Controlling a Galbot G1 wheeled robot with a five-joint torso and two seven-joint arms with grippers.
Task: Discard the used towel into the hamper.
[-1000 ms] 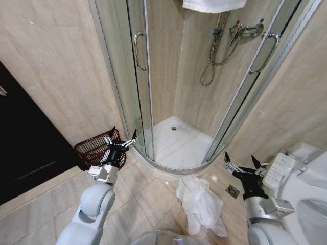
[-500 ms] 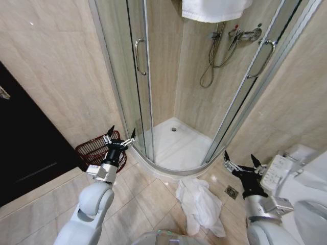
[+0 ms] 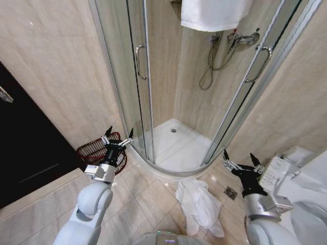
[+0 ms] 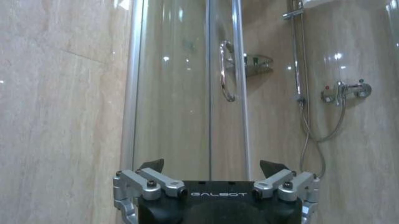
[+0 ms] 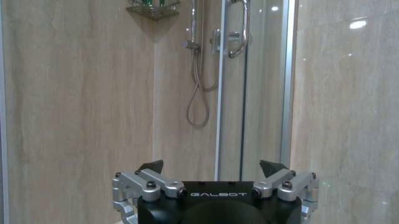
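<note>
**tilefan:** So what's actually hard to see here? The hamper (image 3: 97, 152) looks half blocked to me.

**rig_watcher:** Yep, the left gripper (image 3: 118, 135) and its wrist sit in front of the near side, so you can't see inside the hamper. The white towel hanging up top (image 3: 214, 13) is chopped by the head view's upper edge.

**tilefan:** And the toilet (image 3: 306, 189)?

**rig_watcher:** Cut off at the right edge. The crumpled towel on the floor (image 3: 200, 204) is mostly there, but its folds hide whatever's underneath. In both wrist views the gripper bodies run off the lower edge.
</note>
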